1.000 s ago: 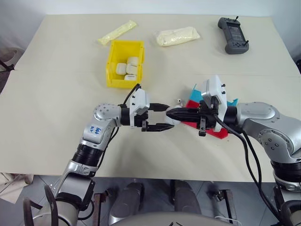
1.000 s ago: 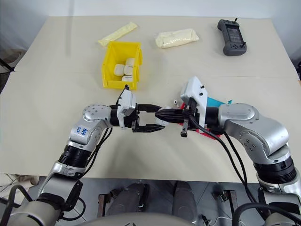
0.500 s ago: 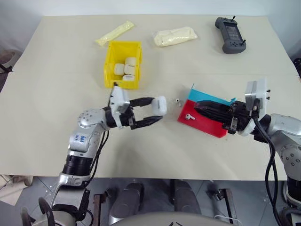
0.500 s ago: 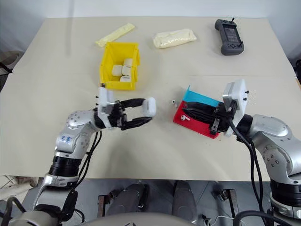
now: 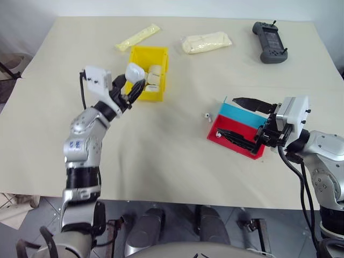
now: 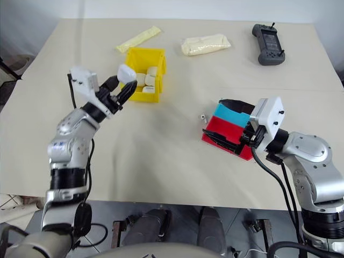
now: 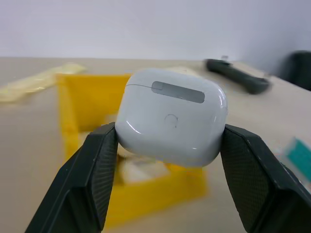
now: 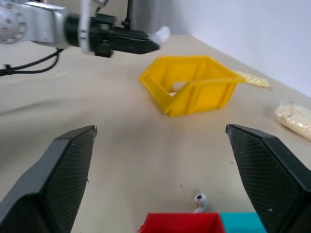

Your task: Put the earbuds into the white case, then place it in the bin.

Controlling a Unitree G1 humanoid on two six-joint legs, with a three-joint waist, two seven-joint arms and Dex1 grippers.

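1. The table [image 5: 177, 161] carries everything.
2. The yellow bin [image 5: 159, 54] holds several white cases; their count is hard to make out.
3. The red-and-blue tray [image 5: 230, 127] sits under the right gripper [image 5: 243, 120], whose fingers are spread wide and empty.
4. The left gripper [image 6: 124, 81] clamps the white case [image 7: 171, 116], lid closed, above the bin's near-left corner.
5. One earbud [image 8: 198, 201] lies on the table beside the tray.

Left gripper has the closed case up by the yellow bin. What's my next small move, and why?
Probably ease the left gripper a little further over the yellow bin and lower before opening. The white case is pinched between its fingers at the bin's near left wall, above the cases already inside, so letting go now could drop it outside.
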